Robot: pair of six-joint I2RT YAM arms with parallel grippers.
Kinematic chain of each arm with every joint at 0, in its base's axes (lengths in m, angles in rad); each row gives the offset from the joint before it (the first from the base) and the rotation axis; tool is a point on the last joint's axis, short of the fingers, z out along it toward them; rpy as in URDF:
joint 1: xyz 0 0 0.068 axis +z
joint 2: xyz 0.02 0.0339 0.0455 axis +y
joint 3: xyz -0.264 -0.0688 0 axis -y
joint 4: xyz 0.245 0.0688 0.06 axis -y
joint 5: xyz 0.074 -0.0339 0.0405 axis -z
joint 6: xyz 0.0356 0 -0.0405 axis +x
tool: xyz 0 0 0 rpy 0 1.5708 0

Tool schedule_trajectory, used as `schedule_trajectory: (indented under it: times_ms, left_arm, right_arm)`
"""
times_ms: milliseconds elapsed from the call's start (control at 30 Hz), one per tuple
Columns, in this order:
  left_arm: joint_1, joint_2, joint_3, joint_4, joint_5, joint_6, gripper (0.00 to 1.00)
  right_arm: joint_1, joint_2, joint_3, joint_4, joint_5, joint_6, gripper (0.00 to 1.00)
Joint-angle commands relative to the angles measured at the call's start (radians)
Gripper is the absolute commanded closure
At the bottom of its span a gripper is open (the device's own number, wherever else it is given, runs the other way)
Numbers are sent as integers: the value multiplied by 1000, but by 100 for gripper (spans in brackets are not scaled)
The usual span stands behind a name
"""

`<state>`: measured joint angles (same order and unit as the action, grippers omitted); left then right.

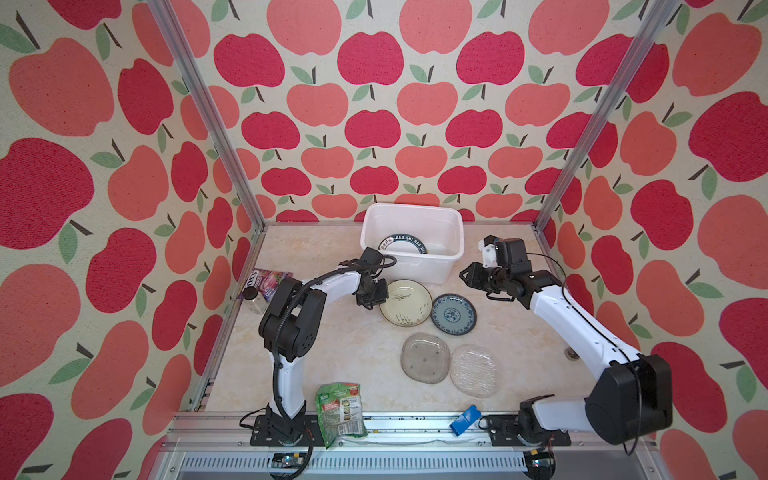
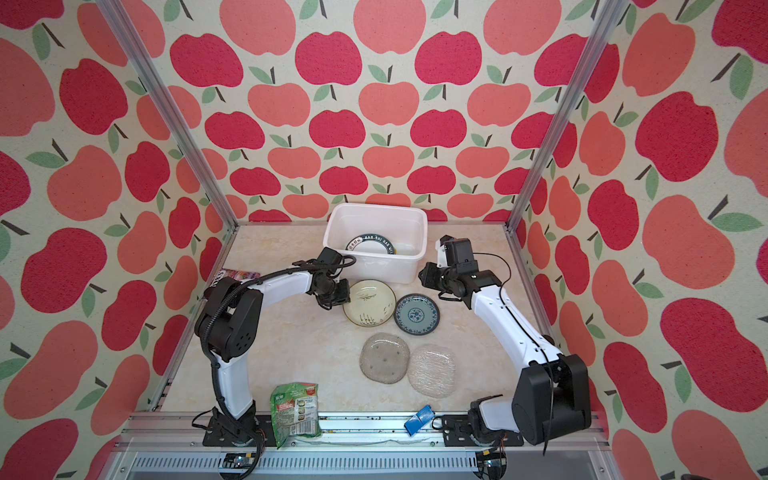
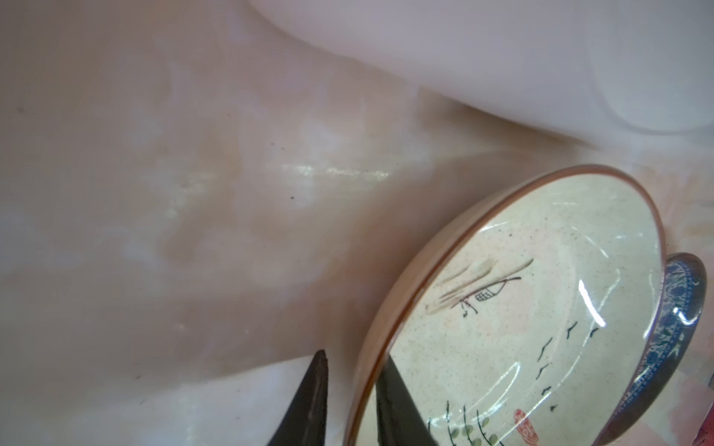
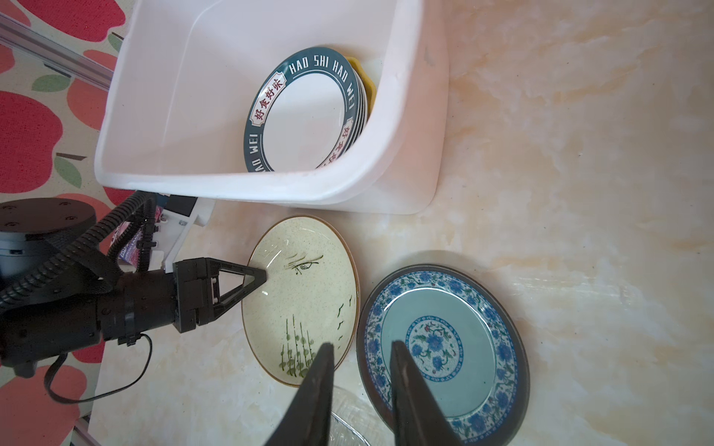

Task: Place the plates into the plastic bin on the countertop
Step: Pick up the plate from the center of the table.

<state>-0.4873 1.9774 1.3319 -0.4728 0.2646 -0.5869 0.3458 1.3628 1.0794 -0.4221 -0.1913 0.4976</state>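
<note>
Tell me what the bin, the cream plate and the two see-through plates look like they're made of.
Bin: likely plastic, white and slightly translucent, with a soft sheen. Cream plate: probably glazed ceramic; glossy highlights over speckled, painted surface. Grey plate and clear plate: seemingly glass, since the countertop shows through; the clear one looks textured.

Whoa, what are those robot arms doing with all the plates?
They are putting plates into the white bin. A stack of plates already sits inside it. The left arm's fingers are around the rim of the cream plate, one inside and one outside; whether they grip it firmly is unclear. The right arm's fingers hang open beside the bin, holding nothing. The blue plate, the grey glass plate and the clear glass plate lie on the table.
</note>
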Motion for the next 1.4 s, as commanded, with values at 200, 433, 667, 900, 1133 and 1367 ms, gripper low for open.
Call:
schedule_trajectory:
  times_ms: [200, 433, 667, 900, 1133, 1367]
  left_arm:
    - [-2, 47, 15, 30, 19, 5, 98]
    - [-1, 22, -2, 33, 22, 7, 100]
    - [28, -148, -77, 88, 62, -7, 100]
    - [51, -286, -23, -1, 112, 13, 100]
    - [29, -399, 106, -163, 107, 40, 100]
    - [36, -452, 241, -274, 75, 40, 100]
  right_arm:
    - [-20, 30, 31, 6, -10, -9, 72]
    - [-25, 61, 79, 17, -38, -11, 71]
    - [-31, 89, 156, 14, 30, -21, 61]
    - [-77, 200, 269, 9, 21, -1, 56]
    - [-105, 339, 346, 46, -71, 40, 55]
    - [-102, 434, 417, 47, -117, 55, 58]
